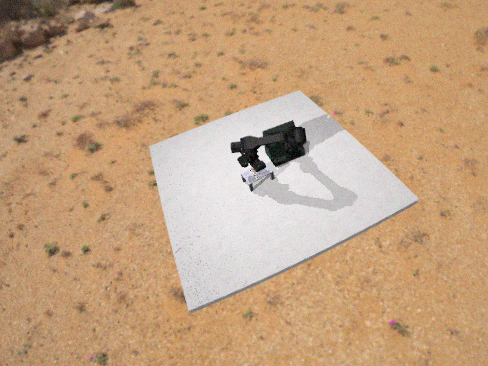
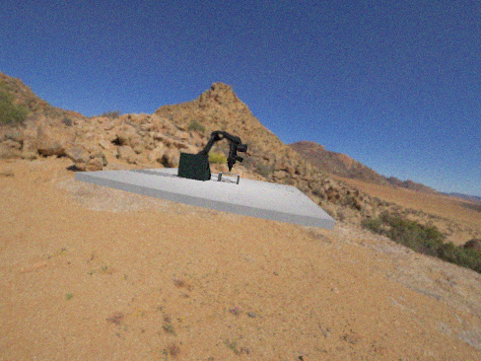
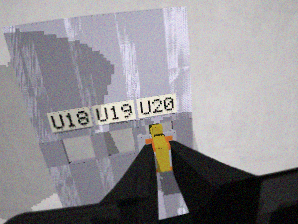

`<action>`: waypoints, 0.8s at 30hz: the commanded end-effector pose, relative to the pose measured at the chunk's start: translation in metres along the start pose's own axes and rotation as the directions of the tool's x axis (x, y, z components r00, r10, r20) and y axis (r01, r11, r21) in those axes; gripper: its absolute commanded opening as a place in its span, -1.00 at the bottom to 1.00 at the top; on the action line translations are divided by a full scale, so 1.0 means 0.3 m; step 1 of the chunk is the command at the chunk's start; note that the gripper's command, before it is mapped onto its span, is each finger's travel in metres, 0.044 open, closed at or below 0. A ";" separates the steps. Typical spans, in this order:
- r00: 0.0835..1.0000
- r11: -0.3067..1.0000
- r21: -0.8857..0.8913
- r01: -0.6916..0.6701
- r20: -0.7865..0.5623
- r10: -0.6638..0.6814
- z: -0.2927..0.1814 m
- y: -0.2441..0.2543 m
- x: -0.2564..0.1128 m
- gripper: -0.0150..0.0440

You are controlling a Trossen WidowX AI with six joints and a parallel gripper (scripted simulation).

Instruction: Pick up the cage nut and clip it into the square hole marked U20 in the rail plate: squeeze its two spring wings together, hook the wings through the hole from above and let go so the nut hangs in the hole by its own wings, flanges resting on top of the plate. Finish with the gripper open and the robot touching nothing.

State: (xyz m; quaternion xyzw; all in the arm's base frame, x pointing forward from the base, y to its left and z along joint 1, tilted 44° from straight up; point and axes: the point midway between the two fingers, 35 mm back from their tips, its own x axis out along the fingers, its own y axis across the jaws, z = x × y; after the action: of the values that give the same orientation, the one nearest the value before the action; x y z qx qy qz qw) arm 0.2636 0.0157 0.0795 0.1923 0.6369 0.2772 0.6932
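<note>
The cage nut, yellow with small orange parts at its sides, is between the black fingertips in the wrist view. My gripper is shut on it, pointing down over the rail plate. The nut is at the U20 hole, just below the U20 label, and covers much of that hole. Whether its wings are inside the hole or above it I cannot tell. The square holes at U18 and U19 show no nut. In the top and exterior views the nut is too small to make out.
The rail plate stands on short dark legs on a pale slab. The arm's dark green base block stands close behind the plate. The arm's shadow falls across the slab and part of the plate.
</note>
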 end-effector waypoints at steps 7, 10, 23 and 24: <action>1.000 1.000 -0.002 -0.020 0.001 0.020 0.000 -0.004 -0.001 -0.41; 1.000 1.000 -0.002 -0.028 0.001 0.028 0.000 -0.006 -0.001 -0.41; 0.999 0.999 -0.002 -0.048 0.001 0.048 0.000 -0.011 -0.001 -0.41; 0.999 0.999 -0.003 -0.048 0.001 0.048 0.000 -0.011 -0.001 -0.41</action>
State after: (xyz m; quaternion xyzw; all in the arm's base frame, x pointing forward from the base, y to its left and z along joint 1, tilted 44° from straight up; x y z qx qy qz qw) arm 0.2640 0.0133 0.0775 0.2057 0.6329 0.2919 0.6870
